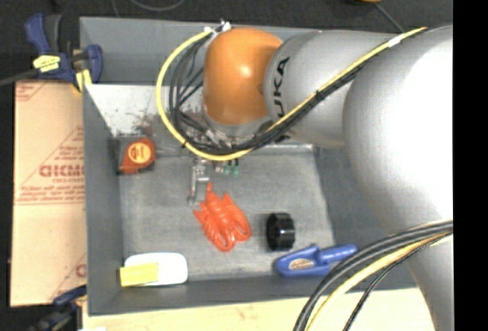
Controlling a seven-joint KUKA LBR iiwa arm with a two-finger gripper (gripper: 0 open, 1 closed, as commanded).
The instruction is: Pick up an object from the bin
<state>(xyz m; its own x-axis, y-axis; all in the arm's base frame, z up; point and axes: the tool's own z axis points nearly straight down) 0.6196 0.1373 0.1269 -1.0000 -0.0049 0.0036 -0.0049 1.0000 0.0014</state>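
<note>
The grey bin held a few things. The tool hung at the far end of the orange ribbed toy mid-bin; how wide it stood could not be told. It should probably descend straight and straddle the toy, clear of the black cylinder.

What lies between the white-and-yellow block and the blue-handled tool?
Nothing. In the camera view the bin floor between the white-and-yellow block and the blue-handled tool is bare; the orange-red toy lies above that stretch.
</note>
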